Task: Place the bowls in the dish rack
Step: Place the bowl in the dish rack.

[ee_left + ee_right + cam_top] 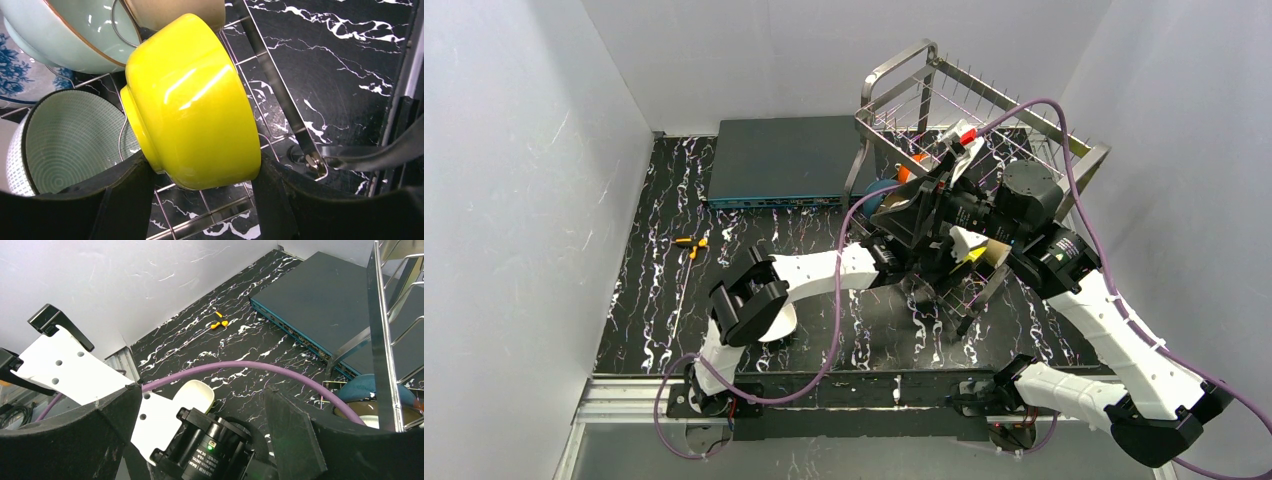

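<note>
Marble table, white walls; left gripper clamps the yellow bowl over the rack, right gripper spread empty. Glazed, likely slick and breakable; pinch across its sides.

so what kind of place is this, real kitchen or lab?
Most likely a lab robot cell, not a kitchen: plain white walls box in a black marble-pattern tabletop, two arms are bolted at its near edge, and the wire dish rack stands on it beside a flat dark box.
</note>
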`<state>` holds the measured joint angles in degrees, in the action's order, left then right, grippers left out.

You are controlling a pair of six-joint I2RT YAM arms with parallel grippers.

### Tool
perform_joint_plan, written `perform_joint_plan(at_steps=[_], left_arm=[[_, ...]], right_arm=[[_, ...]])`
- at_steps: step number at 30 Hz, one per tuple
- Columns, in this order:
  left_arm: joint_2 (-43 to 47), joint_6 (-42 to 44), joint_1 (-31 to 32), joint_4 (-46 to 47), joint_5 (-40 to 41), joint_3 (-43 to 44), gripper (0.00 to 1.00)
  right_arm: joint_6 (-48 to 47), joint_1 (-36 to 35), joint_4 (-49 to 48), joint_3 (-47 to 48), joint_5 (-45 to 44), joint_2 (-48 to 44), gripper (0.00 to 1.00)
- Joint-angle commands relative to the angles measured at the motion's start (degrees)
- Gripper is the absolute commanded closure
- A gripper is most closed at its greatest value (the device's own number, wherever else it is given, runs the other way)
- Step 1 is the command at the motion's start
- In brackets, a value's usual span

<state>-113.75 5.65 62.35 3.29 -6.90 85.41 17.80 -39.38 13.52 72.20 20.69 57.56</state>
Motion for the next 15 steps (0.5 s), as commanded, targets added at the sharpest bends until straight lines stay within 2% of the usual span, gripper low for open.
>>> perform_joint_plan(at_steps=[1, 7, 15], left_arm=[[0.3, 1.1, 0.6, -1.9, 5.7, 4.5, 1.0], [2.0, 0.7, 0.7, -0.6, 11.2, 2.0, 1.0], [2.1, 0.6, 0.9, -2.6, 13.1, 1.1, 1.0]], right_arm=[[-0.6, 0.1, -1.2, 0.0, -0.8, -1.4, 0.01], [-0.8, 0.0, -0.9, -0.2, -1.1, -1.5, 0.01], [-0.3, 0.0, -1.6, -0.6, -0.7, -1.2, 0.01]])
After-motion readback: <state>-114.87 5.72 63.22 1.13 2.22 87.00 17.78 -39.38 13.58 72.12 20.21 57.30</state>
